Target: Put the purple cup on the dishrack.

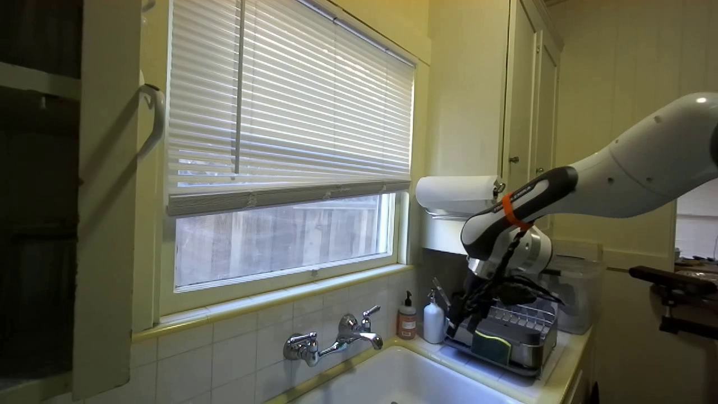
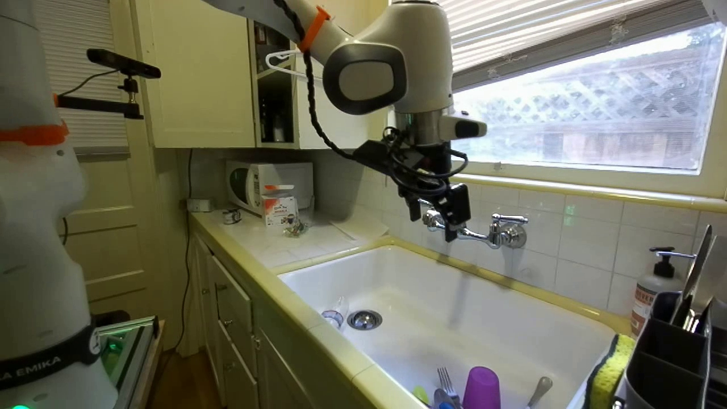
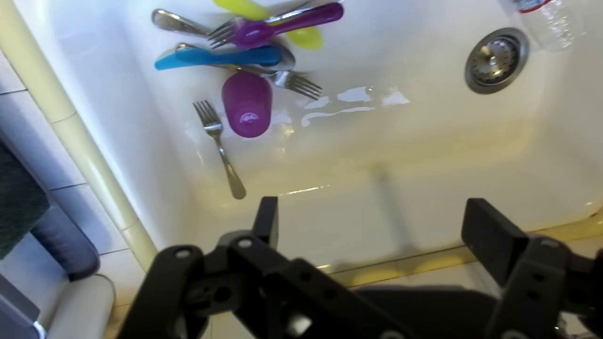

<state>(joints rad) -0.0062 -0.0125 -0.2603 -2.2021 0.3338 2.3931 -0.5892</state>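
Observation:
The purple cup [image 2: 481,389] is in the sink near the end by the rack, its closed base uppermost. In the wrist view the cup [image 3: 247,104] lies among cutlery, just above a fork. It is out of view behind the sink wall in an exterior view. The dark dishrack [image 1: 510,334] stands on the counter beside the sink; part of it, the cutlery holder [image 2: 670,363], shows in an exterior view. My gripper [image 2: 434,218] hangs above the sink near the faucet. In the wrist view the gripper [image 3: 372,216] is open and empty, well apart from the cup.
Several utensils, such as a blue knife [image 3: 219,57] and a fork [image 3: 219,146], lie around the cup. A clear bottle [image 3: 551,21] lies near the drain. The faucet [image 1: 336,342] juts from the wall. Soap bottles [image 1: 433,320] and a sponge [image 2: 610,369] are by the rack.

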